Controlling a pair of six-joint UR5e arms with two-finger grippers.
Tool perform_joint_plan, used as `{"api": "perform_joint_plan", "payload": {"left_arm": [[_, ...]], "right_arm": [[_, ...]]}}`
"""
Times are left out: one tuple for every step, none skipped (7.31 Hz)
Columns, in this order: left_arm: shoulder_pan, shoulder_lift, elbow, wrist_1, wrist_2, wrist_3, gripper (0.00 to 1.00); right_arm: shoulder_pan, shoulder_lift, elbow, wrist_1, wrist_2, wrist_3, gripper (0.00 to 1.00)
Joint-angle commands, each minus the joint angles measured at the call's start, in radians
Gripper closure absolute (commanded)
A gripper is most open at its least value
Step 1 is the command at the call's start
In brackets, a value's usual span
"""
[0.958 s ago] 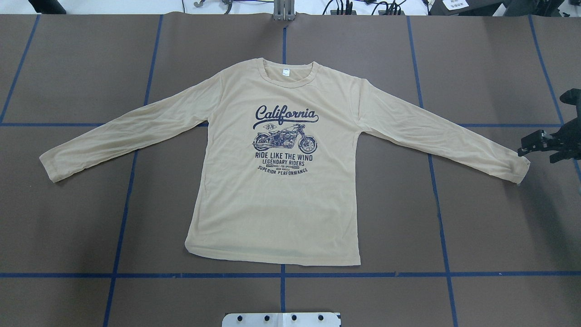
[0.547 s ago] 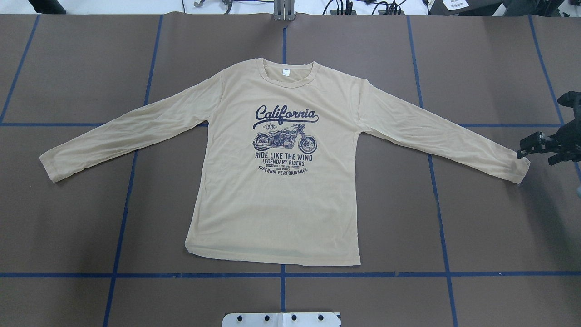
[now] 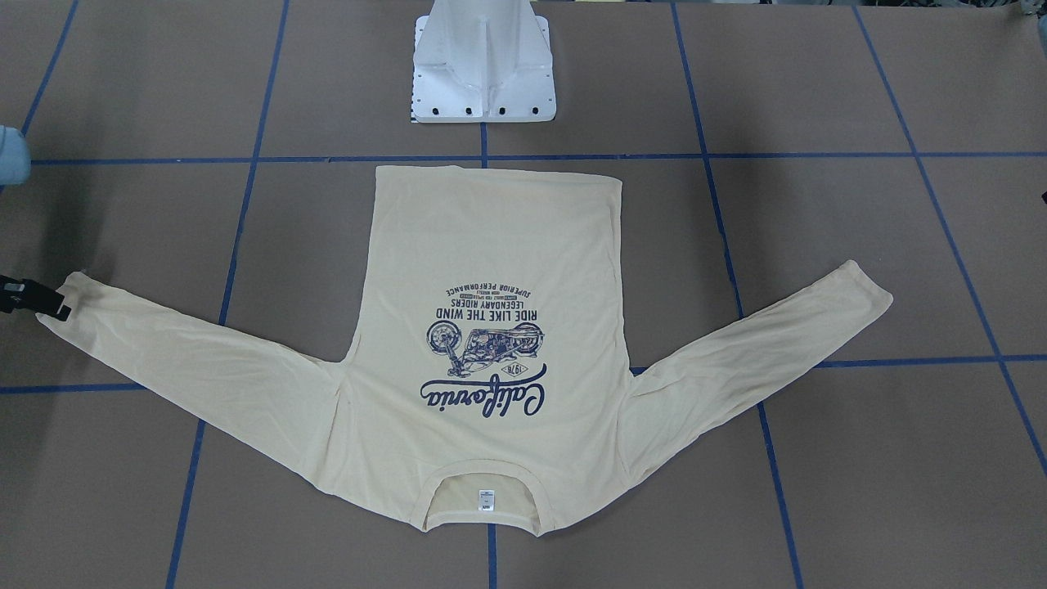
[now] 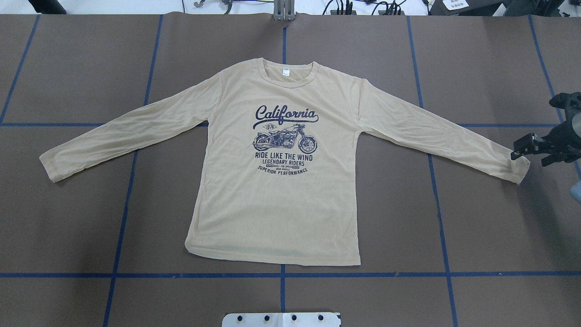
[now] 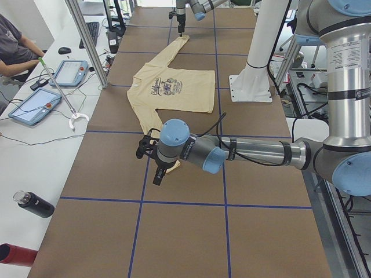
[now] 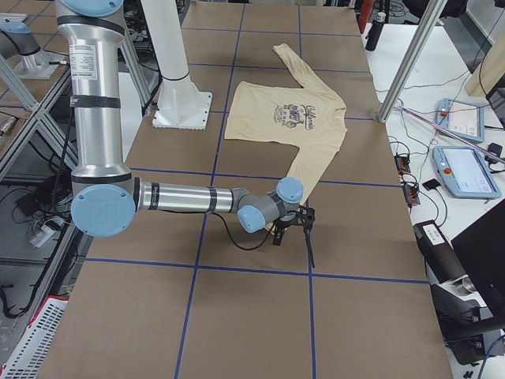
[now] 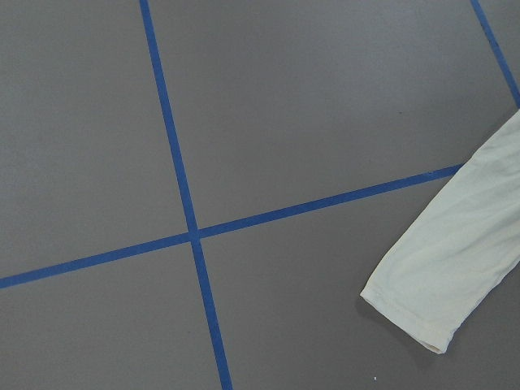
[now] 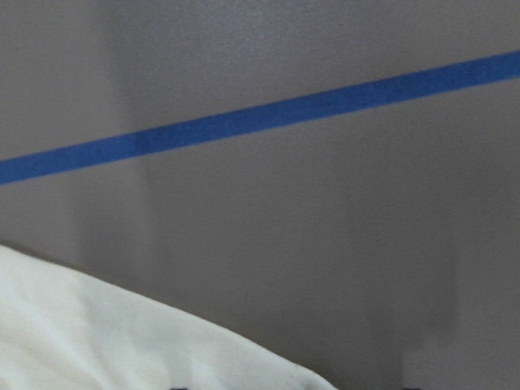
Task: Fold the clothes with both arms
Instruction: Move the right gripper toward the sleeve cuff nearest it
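The cream long-sleeved T-shirt [image 4: 272,204] lies flat and face up on the brown table, with both sleeves spread and the collar on the far side. My right gripper [image 4: 526,154] hangs low at the right sleeve's cuff [image 4: 517,169], its fingers apart and open, one tip just over the cuff's edge; it also shows at the front view's left edge [image 3: 45,301]. The left gripper [image 5: 152,165] appears only in the exterior left view, raised near the left sleeve's cuff [image 5: 171,167], and it is open. The left wrist view shows that cuff [image 7: 414,309] from above, with no fingers in it.
The white pedestal base [image 3: 483,74] stands just in front of the shirt's hem. Blue tape lines [image 4: 282,274] divide the table into squares. A person sits at a side bench with tablets [image 5: 35,107], and a dark bottle [image 5: 35,204] lies there.
My right gripper has moved left and slightly down, from beside the right cuff to its edge. The shirt has not moved.
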Motion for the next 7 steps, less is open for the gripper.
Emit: {"api": "perform_joint_plan", "payload": {"left_arm": [[0.000, 0.000, -0.001, 0.000, 0.000, 0.001, 0.00], [0.000, 0.000, -0.001, 0.000, 0.000, 0.000, 0.00], [0.000, 0.000, -0.001, 0.000, 0.000, 0.001, 0.00], [0.000, 0.000, -0.001, 0.000, 0.000, 0.001, 0.00], [0.000, 0.000, -0.004, 0.000, 0.000, 0.001, 0.00], [0.000, 0.000, -0.004, 0.000, 0.000, 0.001, 0.00], [0.000, 0.000, -0.004, 0.000, 0.000, 0.001, 0.00]], "right_arm": [[-0.001, 0.002, -0.014, 0.000, 0.001, 0.000, 0.21], [-0.001, 0.003, -0.019, 0.000, 0.001, 0.000, 0.35], [-0.001, 0.003, -0.019, 0.000, 0.001, 0.003, 0.50], [-0.001, 0.005, -0.019, 0.000, 0.001, 0.040, 0.78], [-0.001, 0.014, -0.014, 0.000, 0.001, 0.069, 1.00], [-0.001, 0.014, -0.017, 0.000, 0.001, 0.069, 1.00], [-0.001, 0.016, -0.005, 0.000, 0.008, 0.072, 1.00]]}}
